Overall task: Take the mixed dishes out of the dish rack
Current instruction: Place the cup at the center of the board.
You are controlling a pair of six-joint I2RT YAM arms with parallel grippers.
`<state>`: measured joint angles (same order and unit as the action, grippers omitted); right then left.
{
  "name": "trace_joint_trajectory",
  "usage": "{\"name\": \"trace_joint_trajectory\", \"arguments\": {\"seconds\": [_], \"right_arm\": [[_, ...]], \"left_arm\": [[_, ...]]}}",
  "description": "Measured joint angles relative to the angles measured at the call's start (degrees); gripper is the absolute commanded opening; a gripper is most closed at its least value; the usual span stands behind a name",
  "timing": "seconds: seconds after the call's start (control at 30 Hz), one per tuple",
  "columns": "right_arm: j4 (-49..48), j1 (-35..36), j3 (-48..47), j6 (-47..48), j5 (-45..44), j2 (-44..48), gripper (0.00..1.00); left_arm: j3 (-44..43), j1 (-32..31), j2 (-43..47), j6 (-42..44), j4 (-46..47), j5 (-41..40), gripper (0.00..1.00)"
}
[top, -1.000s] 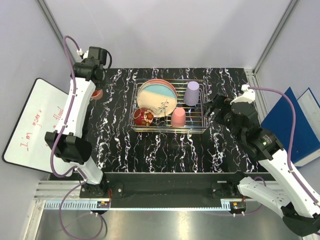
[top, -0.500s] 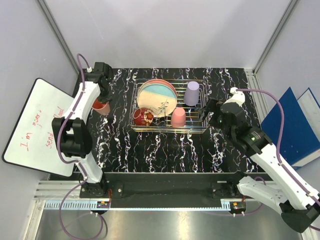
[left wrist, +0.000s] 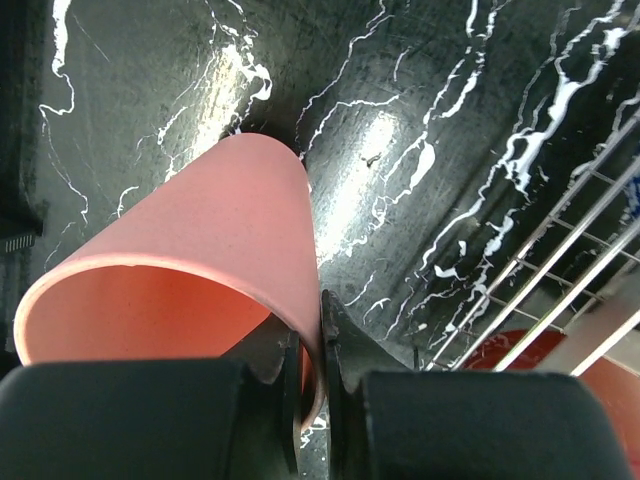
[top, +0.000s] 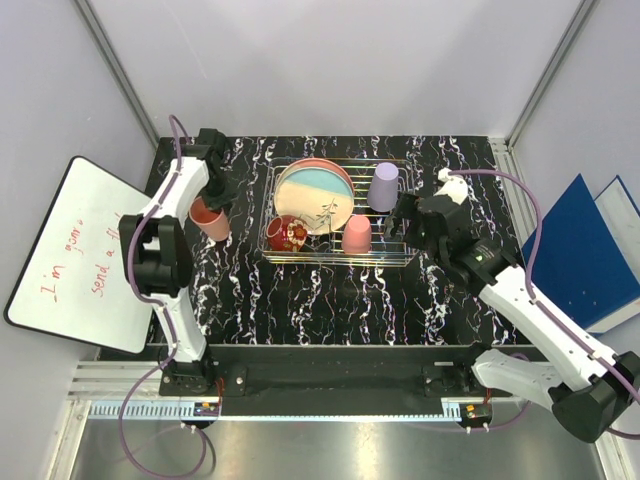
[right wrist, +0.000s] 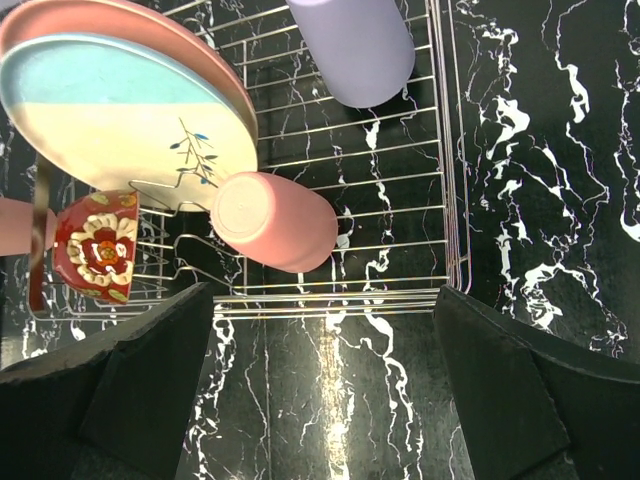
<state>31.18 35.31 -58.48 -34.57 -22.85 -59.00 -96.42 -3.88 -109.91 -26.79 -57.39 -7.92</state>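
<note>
The silver wire dish rack [top: 340, 262] holds a cream/blue plate [top: 312, 197] with a cream/pink plate [top: 325, 163] behind it, a lavender cup [top: 383, 186], a pink cup [top: 357, 234] and a red patterned bowl [top: 287, 234]. No blue-white bowl shows. My left gripper [top: 214, 198] is shut on the wall of another pink cup [top: 208, 218], tilted over the table left of the rack; in the left wrist view the gripper [left wrist: 320, 335] pinches the cup's [left wrist: 220, 220] rim. My right gripper [right wrist: 325, 300] is open and empty, above the rack's near rail [right wrist: 340, 305], near the pink cup [right wrist: 272, 222].
A whiteboard [top: 75, 250] with red writing lies off the table's left edge. Blue binders [top: 575, 245] lie off the right edge. The black marble table [top: 330, 300] extends in front of the rack.
My left gripper has carried the pink cup nearer and rightward, close to the rack's left side. My right gripper has moved left, over the rack's near right corner.
</note>
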Motion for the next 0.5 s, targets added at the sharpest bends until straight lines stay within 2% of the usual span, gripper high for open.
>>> {"name": "trace_joint_trajectory", "arguments": {"seconds": [0.17, 0.2, 0.27, 0.3, 0.4, 0.5], "right_arm": [[-0.3, 0.0, 0.0, -0.2, 0.1, -1.8, 1.00], [-0.3, 0.0, 0.0, -0.2, 0.1, -2.0, 1.00], [-0.5, 0.0, 0.0, -0.2, 0.3, -2.1, 1.00], [-0.5, 0.0, 0.0, -0.2, 0.3, -2.1, 1.00], [-0.6, 0.0, 0.0, -0.2, 0.5, -2.1, 1.00], [-0.8, 0.0, 0.0, -0.2, 1.0, -2.1, 1.00]], "left_arm": [[-1.0, 0.0, -1.9, 0.0, -1.7, -0.2, 0.15], [-1.0, 0.1, -1.9, 0.0, -1.9, -0.2, 0.23], [-1.7, 0.1, -1.9, 0.2, -2.7, -0.2, 0.31], [-2.2, 0.1, -1.9, 0.2, -3.0, -0.3, 0.44], [-3.8, 0.2, -1.9, 0.1, -3.1, -0.4, 0.52], [-4.8, 0.2, -1.9, -0.1, -3.2, -0.8, 0.54]]}}
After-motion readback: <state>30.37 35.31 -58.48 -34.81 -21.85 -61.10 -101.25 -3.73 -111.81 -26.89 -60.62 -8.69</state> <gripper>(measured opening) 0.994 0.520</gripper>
